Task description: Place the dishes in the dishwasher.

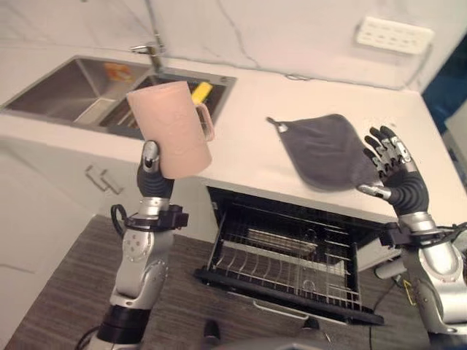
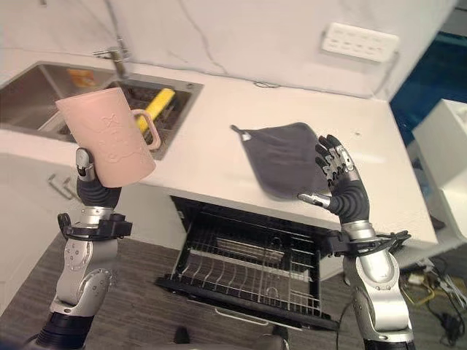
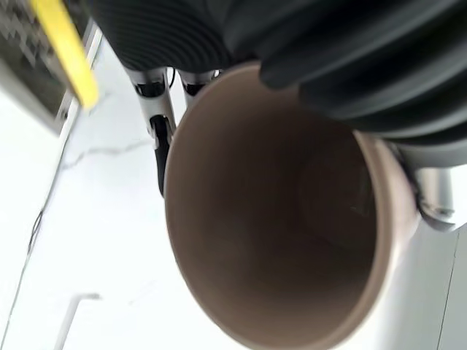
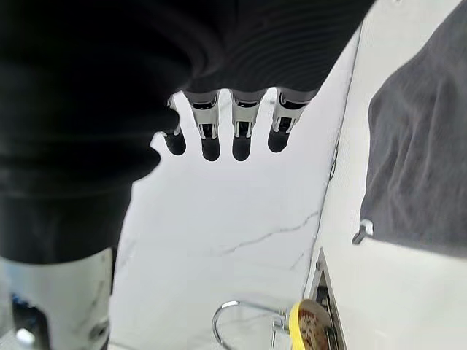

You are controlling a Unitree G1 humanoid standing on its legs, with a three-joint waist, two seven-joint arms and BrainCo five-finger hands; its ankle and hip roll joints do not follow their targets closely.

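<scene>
The left hand [image 1: 149,169] grips a pink cup [image 1: 172,128] raised left of the open dishwasher [image 1: 288,255], while the right hand [image 1: 390,166], fingers spread and empty, is raised to its right.

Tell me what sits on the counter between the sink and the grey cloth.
Nothing: in the left eye view, bare white counter separates the sink from the grey cloth.

A dark grey cloth [image 1: 326,151] lies flat on the white counter [image 1: 248,124], right of the middle, with a small loop at its far left corner. A steel sink [image 1: 66,87] is set into the counter at the far left, and a tap [image 1: 149,49] stands behind it. A white socket strip [image 1: 394,33] is fixed on the marble wall [image 1: 263,29] at the far right. The floor [image 1: 66,284] below is dark wood.
</scene>
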